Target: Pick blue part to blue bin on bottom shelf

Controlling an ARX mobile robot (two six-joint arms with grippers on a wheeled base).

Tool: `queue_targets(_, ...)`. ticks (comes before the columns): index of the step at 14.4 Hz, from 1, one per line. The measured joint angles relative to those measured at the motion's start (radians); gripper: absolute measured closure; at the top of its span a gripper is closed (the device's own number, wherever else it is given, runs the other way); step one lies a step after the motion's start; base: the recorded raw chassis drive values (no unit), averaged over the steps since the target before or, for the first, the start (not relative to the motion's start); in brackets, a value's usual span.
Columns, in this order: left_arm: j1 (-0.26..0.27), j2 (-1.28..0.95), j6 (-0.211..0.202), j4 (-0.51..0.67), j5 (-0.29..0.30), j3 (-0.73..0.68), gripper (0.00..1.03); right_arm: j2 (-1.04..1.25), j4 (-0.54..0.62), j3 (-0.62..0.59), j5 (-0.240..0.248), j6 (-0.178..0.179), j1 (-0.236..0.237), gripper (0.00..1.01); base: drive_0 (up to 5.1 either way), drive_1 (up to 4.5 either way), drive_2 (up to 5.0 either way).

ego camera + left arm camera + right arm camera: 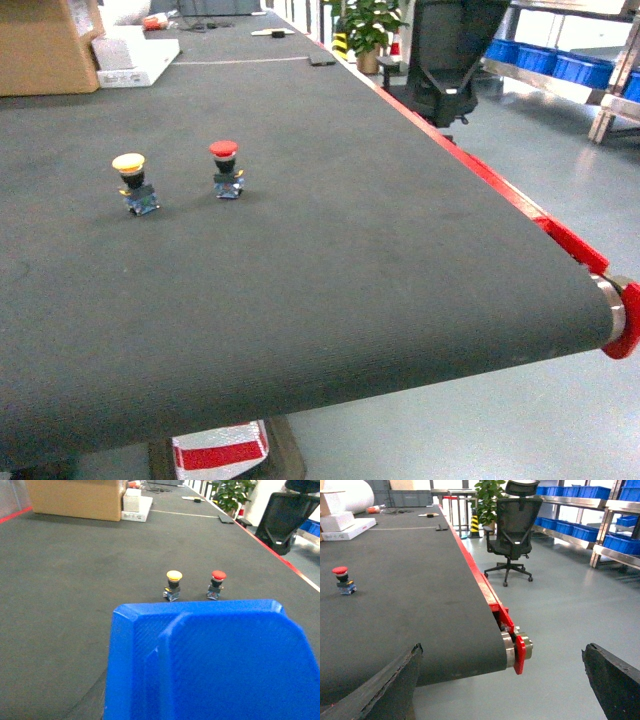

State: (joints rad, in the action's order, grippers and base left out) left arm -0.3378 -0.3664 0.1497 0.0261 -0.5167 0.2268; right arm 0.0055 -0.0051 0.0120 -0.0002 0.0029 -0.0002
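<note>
Blue bin [210, 665] looms close below the left wrist; right fingers [380, 690] gape apart.

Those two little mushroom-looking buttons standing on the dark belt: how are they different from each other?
The yellow-capped button has a yellow top, the red-capped button a red one. Seen from the head camera, the yellow one stands to the left, nearer the cardboard box, and the red one to the right, nearer the belt's red edge. Both stand cap up on small blue bases, with black collars, apart from each other.
</note>
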Motion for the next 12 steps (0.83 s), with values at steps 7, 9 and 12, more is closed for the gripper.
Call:
queue_targets(7,0.000,0.000,0.000,0.000,0.000,0.000,0.60,0.000,0.000,0.000,0.000,0.000,0.000,0.03,-1.6,-1.62,-1.6)
queue_targets(9,0.000,0.000,0.000,0.000,0.000,0.000,0.60,0.000,0.000,0.000,0.000,0.000,0.000,0.03,-1.6,-1.57,-1.6)
queue_targets(12,0.000,0.000,0.000,0.000,0.000,0.000,0.60,0.000,0.000,0.000,0.000,0.000,0.000,0.03,-1.6,-1.62,-1.6)
